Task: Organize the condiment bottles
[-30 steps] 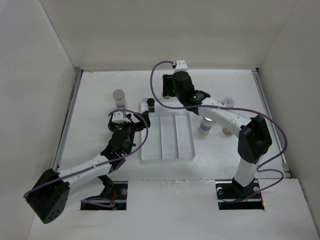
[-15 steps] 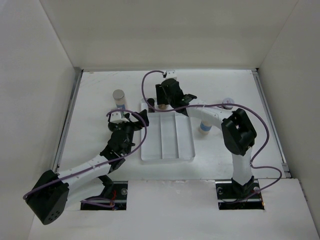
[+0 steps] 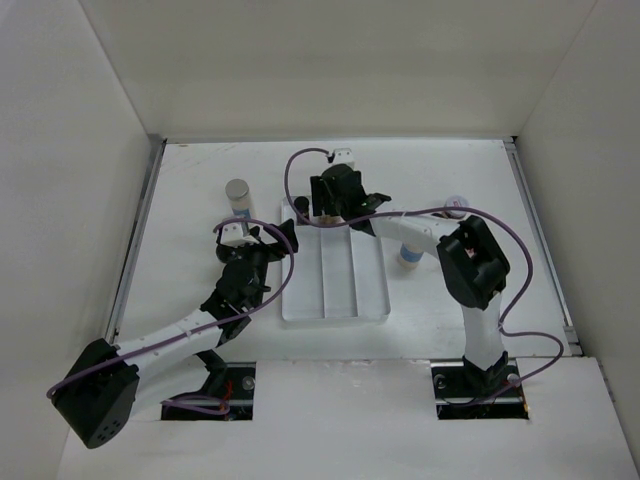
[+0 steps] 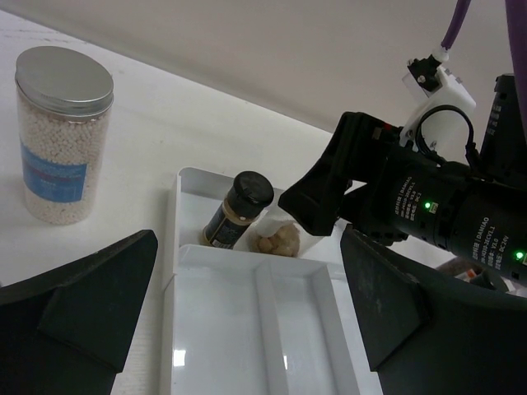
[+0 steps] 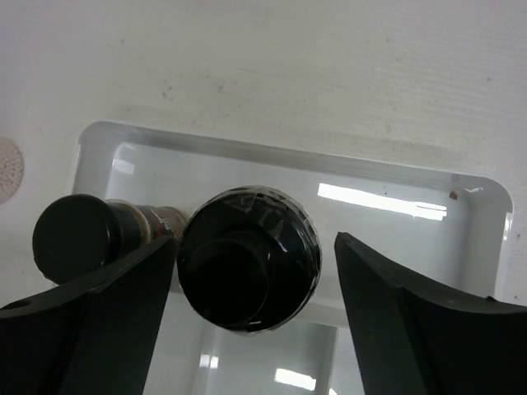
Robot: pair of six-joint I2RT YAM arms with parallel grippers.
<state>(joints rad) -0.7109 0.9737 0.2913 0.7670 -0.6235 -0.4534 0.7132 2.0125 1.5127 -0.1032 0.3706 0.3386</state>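
Right wrist: black-capped bottle (image 5: 249, 257) upright, cap up.

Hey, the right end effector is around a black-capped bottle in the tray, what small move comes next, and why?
Probably lift the right end effector straight up. Its fingers look spread clear of the black-capped bottle, which stands in the tray beside another dark-capped bottle, so it seems released.

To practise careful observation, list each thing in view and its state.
Tray: two bottles at far end.
Brown bottle: upright, capped, in tray.
Second bottle: upright, capped, in tray.
Silver-lidded jar: upright, closed, outside tray.
Left gripper: open, empty.
Right gripper: open around second bottle.
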